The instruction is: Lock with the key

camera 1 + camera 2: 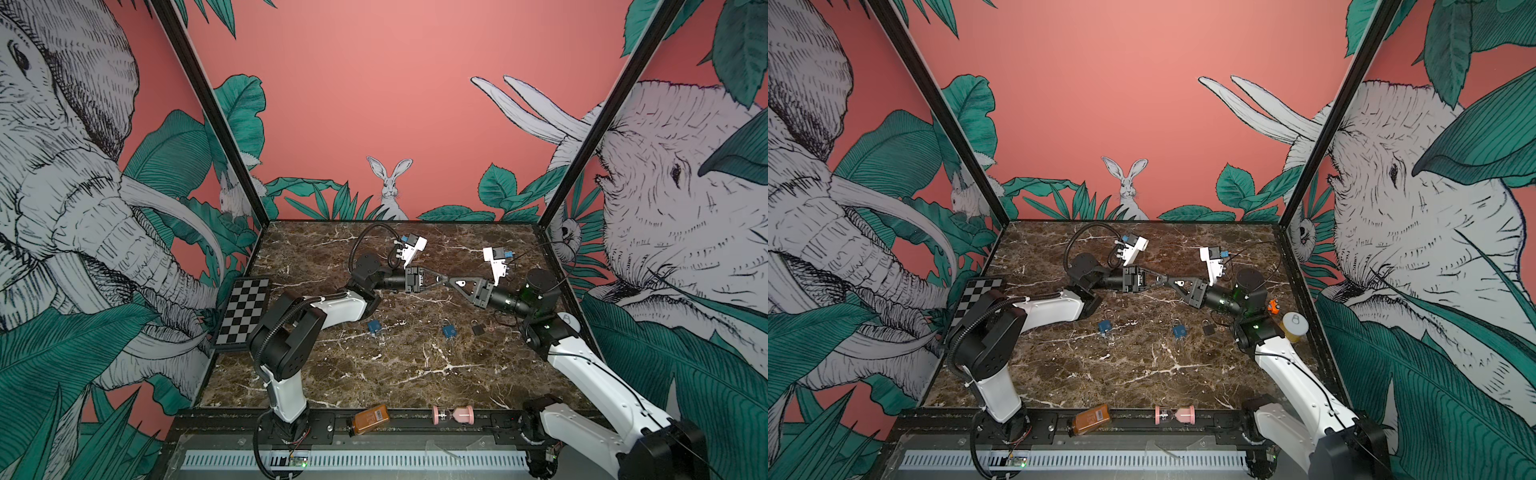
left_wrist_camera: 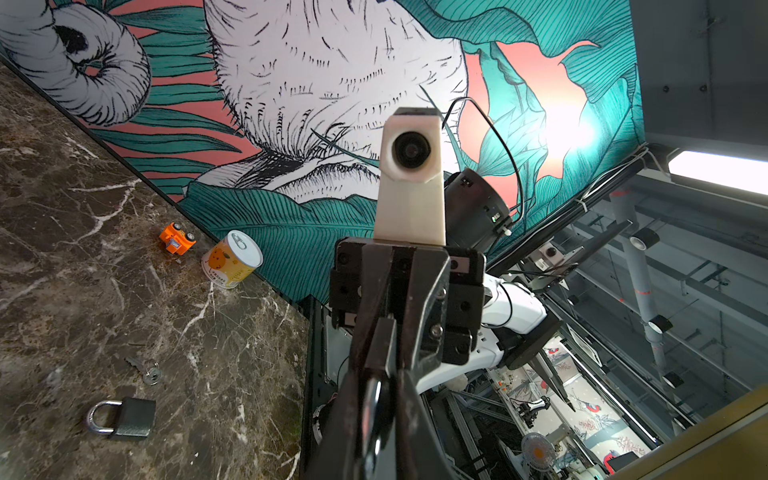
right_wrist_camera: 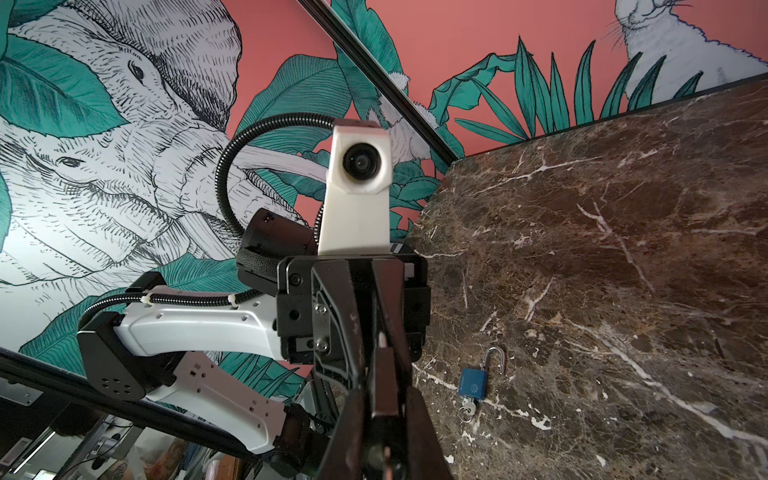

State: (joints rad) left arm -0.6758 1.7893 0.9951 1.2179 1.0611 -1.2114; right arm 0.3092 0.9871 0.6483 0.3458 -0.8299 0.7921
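Both grippers meet above the middle of the marble table (image 1: 374, 374). My right gripper (image 1: 452, 284) (image 3: 384, 415) is shut on a key at the dark body of a padlock (image 3: 386, 374). My left gripper (image 1: 444, 280) (image 2: 380, 390) faces it, and its jaws are shut round that padlock's shiny shackle (image 2: 374, 399). In both top views the held padlock is hidden by the fingers. A loose key on a ring (image 2: 145, 368) lies on the table beside a shut black padlock (image 2: 124, 417) (image 1: 478, 329).
Two blue padlocks (image 1: 374, 326) (image 1: 448, 331) lie on the table, one with an open shackle and a key in it (image 3: 473, 382). A checkerboard (image 1: 243, 311) lies left. A can (image 1: 1295, 326) and an orange toy car (image 1: 1273, 306) are right. A brown bottle (image 1: 370, 419) and a pink hourglass (image 1: 453, 414) lie on the front rail.
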